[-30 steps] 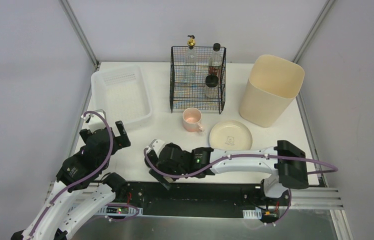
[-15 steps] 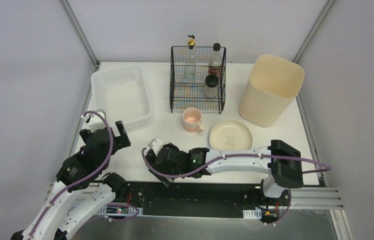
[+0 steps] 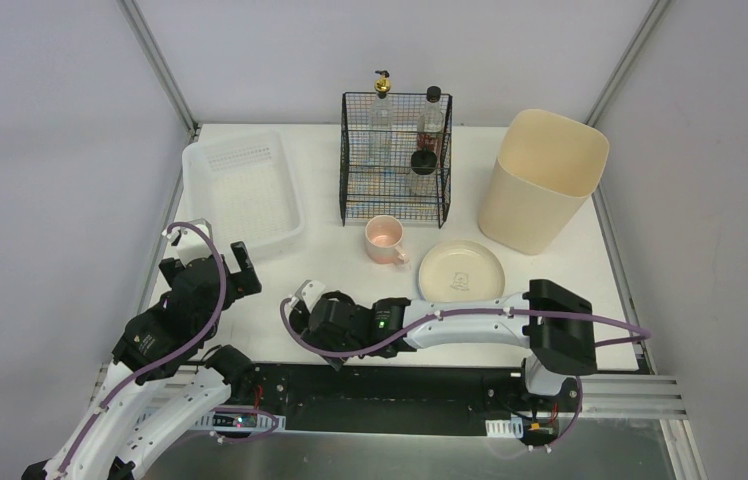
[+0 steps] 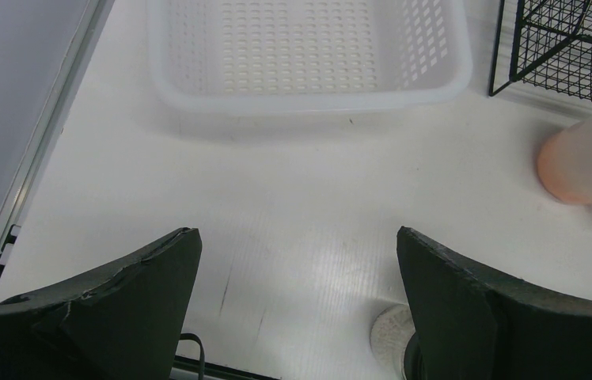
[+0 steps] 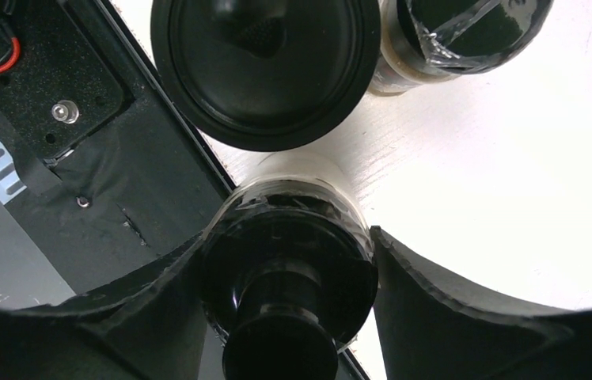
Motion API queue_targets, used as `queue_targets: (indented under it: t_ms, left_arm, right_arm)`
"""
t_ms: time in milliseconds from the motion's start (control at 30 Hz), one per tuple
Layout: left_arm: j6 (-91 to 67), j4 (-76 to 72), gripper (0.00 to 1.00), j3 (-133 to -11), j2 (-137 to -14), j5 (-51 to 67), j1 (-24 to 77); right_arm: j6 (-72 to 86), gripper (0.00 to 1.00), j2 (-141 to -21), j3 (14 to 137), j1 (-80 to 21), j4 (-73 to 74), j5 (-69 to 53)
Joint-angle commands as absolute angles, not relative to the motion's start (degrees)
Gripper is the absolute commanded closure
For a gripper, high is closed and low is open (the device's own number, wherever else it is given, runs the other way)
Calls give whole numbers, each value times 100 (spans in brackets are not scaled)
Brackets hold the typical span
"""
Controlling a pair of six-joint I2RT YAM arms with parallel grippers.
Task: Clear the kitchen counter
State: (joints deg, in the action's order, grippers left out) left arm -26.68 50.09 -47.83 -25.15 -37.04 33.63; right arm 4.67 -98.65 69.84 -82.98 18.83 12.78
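White and flat, the big surface [image 3: 330,265] fills the middle of the view from above and runs from the arms to the back wall. At the back left sits a see-through white tray [image 3: 245,195]. Next to it stands a black wire rack [image 3: 395,192] with three bottles [image 3: 382,120] inside. A pink mug [image 3: 384,238] stands just in front of the rack, and a cream plate [image 3: 461,270] lies near it on the right. A tall tan bin [image 3: 542,180] stands at the back right. The left pincer [image 3: 218,264] hangs near the tray's front corner. The right arm reaches across the near edge, and its pincer [image 3: 305,320] is low down there.

From the left wrist, the left pincer [image 4: 297,301] is spread wide with nothing in it. Bare surface [image 4: 316,182] lies under it. The tray [image 4: 309,99] is ahead, the rack [image 4: 570,47] is in the top right corner, and the mug [image 4: 582,162] is at the right edge.

From the right wrist, the right pincer [image 5: 285,265] hugs a small bottle [image 5: 289,229] with a black cap, its fingers [image 5: 158,317] pressing on both sides. A wide black round top [image 5: 265,63] is just beyond it, and another wrapped jar [image 5: 467,32] stands beside that. They are on the surface [image 5: 514,174], right by its near edge.
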Motion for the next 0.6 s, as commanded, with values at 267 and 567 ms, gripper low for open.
queue_targets:
  t_ms: [267,567]
  left_arm:
    - [-2694,5077,0,-4903,-2563,-3692,3296]
    - [-2698,5071,0,-4907,-2573,-3650,3296]
  right_arm:
    - [514,55,-8977,7309,-8298,2074,2108]
    - [220,55,-8148,7754,-7812,2749,2632]
